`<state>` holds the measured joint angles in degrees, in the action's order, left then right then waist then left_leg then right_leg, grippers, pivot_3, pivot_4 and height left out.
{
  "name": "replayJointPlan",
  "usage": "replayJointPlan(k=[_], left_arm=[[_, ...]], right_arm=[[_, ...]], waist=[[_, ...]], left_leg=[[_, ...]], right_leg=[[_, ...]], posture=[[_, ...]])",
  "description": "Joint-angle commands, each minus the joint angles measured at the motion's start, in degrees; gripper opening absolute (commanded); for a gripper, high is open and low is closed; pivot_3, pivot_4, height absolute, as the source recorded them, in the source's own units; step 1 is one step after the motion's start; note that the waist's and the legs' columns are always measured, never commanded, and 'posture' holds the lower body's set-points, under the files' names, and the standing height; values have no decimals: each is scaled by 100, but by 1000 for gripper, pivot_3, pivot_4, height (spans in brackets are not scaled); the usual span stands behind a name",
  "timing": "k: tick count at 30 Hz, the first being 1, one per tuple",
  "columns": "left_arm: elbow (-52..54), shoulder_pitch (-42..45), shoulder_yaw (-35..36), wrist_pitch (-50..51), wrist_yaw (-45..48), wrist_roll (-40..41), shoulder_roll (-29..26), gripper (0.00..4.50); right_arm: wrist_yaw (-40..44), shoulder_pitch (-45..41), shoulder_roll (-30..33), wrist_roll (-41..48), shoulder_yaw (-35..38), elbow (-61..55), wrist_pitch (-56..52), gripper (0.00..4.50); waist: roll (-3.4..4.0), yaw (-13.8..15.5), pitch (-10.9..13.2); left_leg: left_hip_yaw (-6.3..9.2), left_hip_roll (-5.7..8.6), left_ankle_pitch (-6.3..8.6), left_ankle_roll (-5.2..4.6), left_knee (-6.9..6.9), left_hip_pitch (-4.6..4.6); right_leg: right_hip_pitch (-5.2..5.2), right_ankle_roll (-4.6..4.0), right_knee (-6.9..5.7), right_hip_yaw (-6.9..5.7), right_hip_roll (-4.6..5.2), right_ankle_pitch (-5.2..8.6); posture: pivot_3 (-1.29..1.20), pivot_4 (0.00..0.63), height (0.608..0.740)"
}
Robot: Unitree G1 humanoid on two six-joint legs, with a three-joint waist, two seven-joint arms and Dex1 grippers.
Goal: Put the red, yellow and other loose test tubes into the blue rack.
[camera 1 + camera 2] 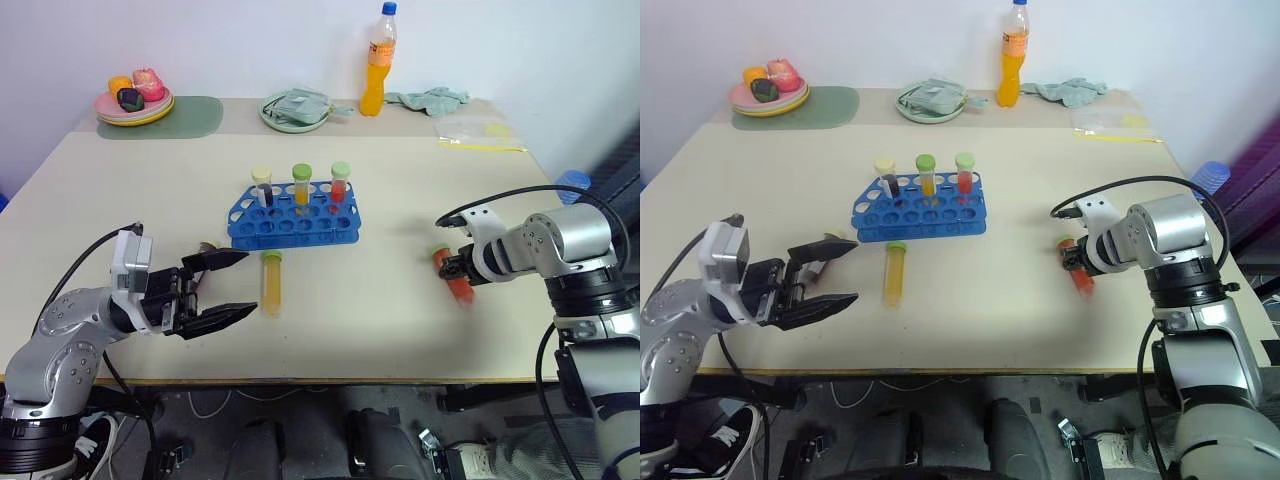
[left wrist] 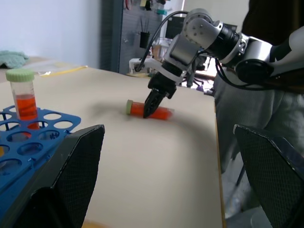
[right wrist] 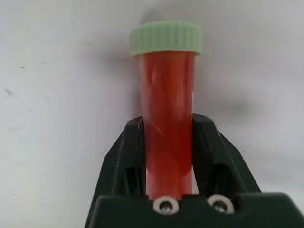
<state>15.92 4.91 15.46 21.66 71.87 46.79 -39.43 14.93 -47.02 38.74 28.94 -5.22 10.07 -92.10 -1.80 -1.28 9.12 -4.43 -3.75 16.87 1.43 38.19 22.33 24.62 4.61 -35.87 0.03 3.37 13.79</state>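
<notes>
Two grippers work over the table [image 1: 420, 330]. Nearest the front edge, the left gripper [image 1: 228, 287] hovers with its black fingers spread wide, holding nothing, pointing toward a yellow test tube [image 1: 271, 285] that lies flat just in front of the blue rack [image 1: 293, 222]. On the right side, the right gripper [image 3: 168, 142] is pressed against both sides of a red test tube [image 3: 167, 114] with a green cap, which lies on the tabletop well apart from the rack. Farther back, the rack holds three upright capped tubes [image 1: 301, 186] in its rear row. Beyond it stand a plate of toy food [image 1: 134, 102], a green plate with a cloth [image 1: 294, 108] and an orange drink bottle [image 1: 377, 62].
</notes>
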Motion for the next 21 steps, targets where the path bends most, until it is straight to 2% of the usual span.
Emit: replayJointPlan(k=[1, 5, 7, 11, 13, 15, 16, 19, 21], left_arm=[[-15, 183, 91, -37, 3, 41, -84, 4500], [-157, 355, 57, -38, 62, 12, -103, 4500], [-268, 430, 39, -68, 129, -17, -125, 4500], [-508, 672, -47, -107, 230, -77, -139, 4500], [-690, 840, -99, -124, 317, -127, -149, 4500], [-819, 999, -151, -117, 366, -165, -137, 4500], [-897, 1091, -171, -102, 373, -174, -119, 4500], [-1128, 1249, -220, -181, 487, -262, -117, 4500], [-1261, 1310, -208, -202, 558, -282, -129, 4500]], right_arm=[[137, -62, -352, 120, 684, -644, 387, 1219], [106, 469, -941, 231, 1817, -1768, 1857, 1219], [91, 862, -1210, 135, 2062, -2424, 2832, 1219], [-190, 1484, -2233, 276, 2512, -3417, 4362, 1219], [-101, 1824, -2570, 4, 2113, -3618, 5150, 1219], [274, 2302, -2353, -1171, 996, -3526, 6686, 1219], [307, 2449, -2543, -1358, 742, -3321, 7167, 1219], [17, 2473, -3210, -1581, 549, -2524, 8217, 1219], [158, 2428, -3306, -1954, 252, -2000, 9027, 1219]], waist=[[6, -7, 3], [8, 47, 5], [7, 91, 4], [7, 58, 4], [10, 40, 3], [12, 14, 3], [13, 4, 4], [14, -37, 5], [13, -55, 4]], left_leg=[[0, -1, 0, 0, 0, 0], [4, -3, 0, 0, -6, 3], [6, -2, 0, 0, -10, 8], [3, -1, 1, -1, -12, 13], [3, -1, 1, -1, -11, 10], [4, -3, 1, -1, -11, 6], [4, -2, 1, -1, -12, 5], [4, -5, 0, -1, -12, 1], [4, -4, -1, 2, -10, 1]], right_leg=[[0, 0, 0, 0, -1, 0], [6, 8, -2, 1, -8, -4], [5, 20, 2, -2, -6, -10], [0, 21, 25, -3, -4, -11], [-5, 20, 30, -3, -4, -11], [-6, 19, 30, -3, -8, -10], [-6, 15, 31, -3, -8, -8], [-6, 4, 26, -2, -13, -2], [-5, 4, 18, 1, -12, -2]], posture=[[0, 150, 740], [0, 150, 740], [0, 150, 740], [0, 150, 740], [0, 150, 740], [0, 150, 740], [0, 150, 740], [0, 150, 740], [0, 150, 740]])
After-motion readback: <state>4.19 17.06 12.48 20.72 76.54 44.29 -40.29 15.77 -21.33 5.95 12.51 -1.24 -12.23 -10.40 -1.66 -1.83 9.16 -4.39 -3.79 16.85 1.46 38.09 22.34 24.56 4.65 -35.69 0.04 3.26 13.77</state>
